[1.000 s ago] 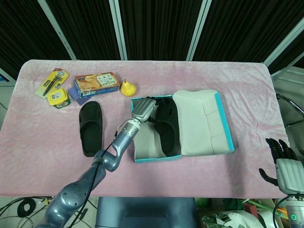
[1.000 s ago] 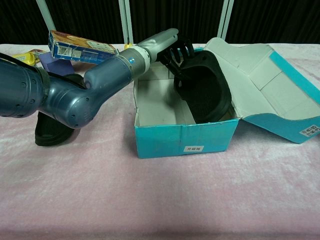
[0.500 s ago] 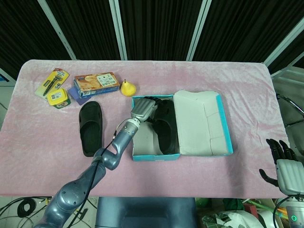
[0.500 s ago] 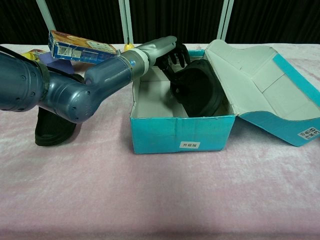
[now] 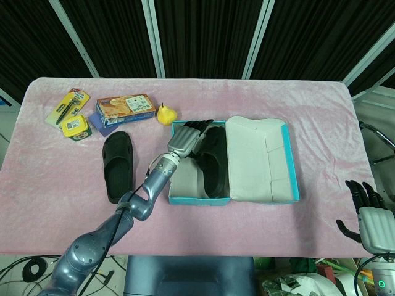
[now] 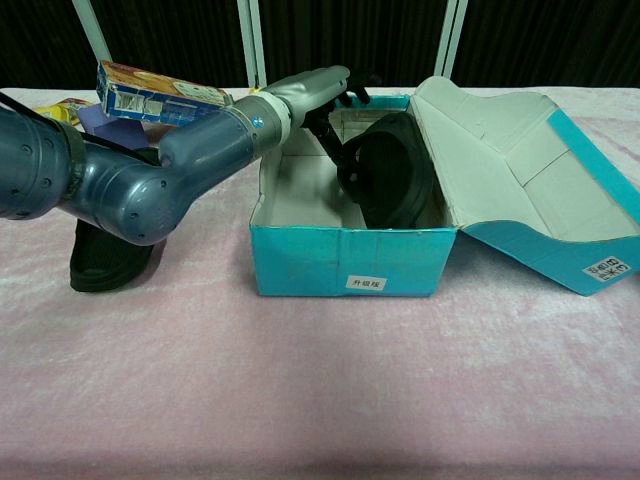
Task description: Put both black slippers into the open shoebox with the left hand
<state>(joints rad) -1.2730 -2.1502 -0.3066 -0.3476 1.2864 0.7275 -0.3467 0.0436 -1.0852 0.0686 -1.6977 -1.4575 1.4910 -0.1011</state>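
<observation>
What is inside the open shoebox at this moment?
One black slipper lies in the shoebox, tilted against its right wall. The left hand is over the box's rear part. The floor under the slipper is covered.

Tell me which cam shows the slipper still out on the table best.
Head view. The black slipper on the pink table lies fully visible from above, sole down, left of the open shoebox. In the chest view the left arm covers most of it; its heel end shows beneath the forearm.
</observation>
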